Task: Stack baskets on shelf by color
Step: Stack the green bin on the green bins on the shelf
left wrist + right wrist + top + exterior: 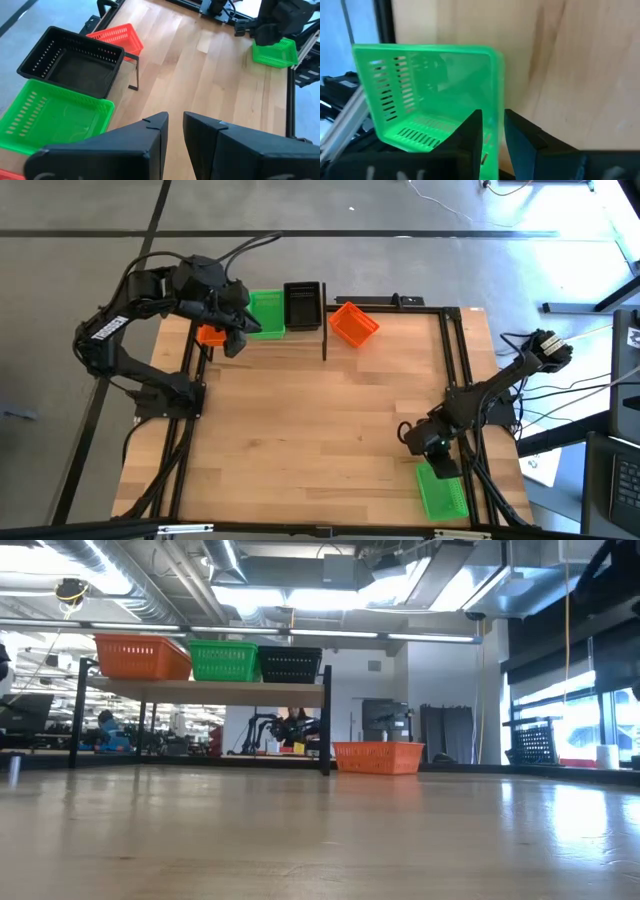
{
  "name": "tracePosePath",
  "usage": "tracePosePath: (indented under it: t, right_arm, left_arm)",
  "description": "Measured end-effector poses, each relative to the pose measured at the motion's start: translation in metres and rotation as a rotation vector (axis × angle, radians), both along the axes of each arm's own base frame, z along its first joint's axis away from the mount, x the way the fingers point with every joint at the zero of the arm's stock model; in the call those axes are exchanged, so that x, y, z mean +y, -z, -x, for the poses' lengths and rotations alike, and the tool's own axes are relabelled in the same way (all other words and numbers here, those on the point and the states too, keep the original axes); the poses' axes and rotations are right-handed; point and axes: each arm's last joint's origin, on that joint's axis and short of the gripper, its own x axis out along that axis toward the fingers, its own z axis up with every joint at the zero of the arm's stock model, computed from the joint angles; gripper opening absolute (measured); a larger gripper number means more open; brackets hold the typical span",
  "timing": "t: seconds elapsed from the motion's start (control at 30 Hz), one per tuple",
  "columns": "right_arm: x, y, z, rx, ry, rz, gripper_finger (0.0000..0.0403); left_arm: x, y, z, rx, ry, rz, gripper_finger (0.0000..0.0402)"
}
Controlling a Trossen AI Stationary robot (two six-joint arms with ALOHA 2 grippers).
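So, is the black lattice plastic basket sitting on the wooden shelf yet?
Yes, the black basket stands on the shelf beside the green basket.

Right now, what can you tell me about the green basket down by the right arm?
The green basket is bright plastic with slotted walls and an open, empty inside. It sits at the table's near right corner, close to the edge. The right hand straddles one wall, one finger inside and one outside.

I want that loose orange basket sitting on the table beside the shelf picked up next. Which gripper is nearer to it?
Left. The left gripper hovers over the shelf, just across from the orange basket. The right gripper is at the opposite table edge, on a green basket.
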Motion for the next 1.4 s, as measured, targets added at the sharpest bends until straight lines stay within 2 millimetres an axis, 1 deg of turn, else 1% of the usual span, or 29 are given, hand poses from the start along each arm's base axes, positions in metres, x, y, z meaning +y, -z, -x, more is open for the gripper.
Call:
tracePosePath:
  t: [0.23,0.3,0.4,0.47,0.53,0.63,0.73,0.83,0.97,1.07,1.17,1.23,1.3,1.4]
  right_arm:
    - [-0.003,0.013,0.004,-0.002,0.005,-0.003,0.0078]
    - [-0.003,0.019,0.005,-0.002,0.041,-0.013,0.0078]
    - [-0.003,0.027,0.004,-0.002,0.14,-0.037,0.0078]
    - [-0.003,0.033,0.003,-0.024,0.206,-0.054,0.0078]
    - [-0.002,0.037,0.001,-0.074,0.228,-0.079,0.0077]
    - [-0.004,0.039,-0.001,-0.086,0.328,-0.065,0.0056]
    - [-0.008,0.039,-0.006,-0.073,0.459,-0.047,0.0013]
    - [-0.011,0.033,-0.013,-0.091,0.536,-0.044,0.0005]
    - [-0.014,0.015,-0.03,-0.152,0.597,-0.054,0.0002]
    - [-0.017,-0.006,-0.042,-0.153,0.629,-0.046,0.0002]
    - [-0.022,-0.035,-0.053,-0.172,0.63,-0.013,0.0001]
    - [-0.027,-0.058,-0.059,-0.196,0.639,0.032,0.0001]
    - [-0.034,-0.085,-0.065,-0.244,0.641,0.077,0.0001]
    - [-0.048,-0.119,-0.071,-0.351,0.662,0.172,0.0001]
  left_arm:
    - [0.0,0.0,0.0,0.0,0.001,0.0,0.0051]
    - [0.0,0.0,0.0,0.0,0.001,0.0,0.0051]
    - [0.0,0.0,0.0,0.0,0.003,-0.002,0.0051]
    - [0.0,0.0,0.0,0.0,0.003,-0.002,0.0051]
    - [0.0,0.0,0.0,0.001,0.003,-0.002,0.0051]
    - [0.0,0.0,0.0,0.001,0.002,-0.002,0.0051]
    - [0.0,0.0,0.0,0.001,0.002,-0.001,0.0051]
    - [0.0,0.0,0.0,0.001,0.002,-0.001,0.0051]
    - [0.0,0.0,0.0,0.0,0.001,0.0,0.005]
    - [0.0,0.0,0.0,0.001,0.0,0.001,0.005]
    - [0.0,0.0,0.001,0.007,0.002,0.001,0.005]
    - [-0.002,0.0,0.007,0.015,0.001,0.003,0.005]
    - [-0.003,-0.001,0.011,0.016,0.002,0.003,0.005]
    - [-0.006,-0.002,0.021,0.025,0.002,0.004,0.005]
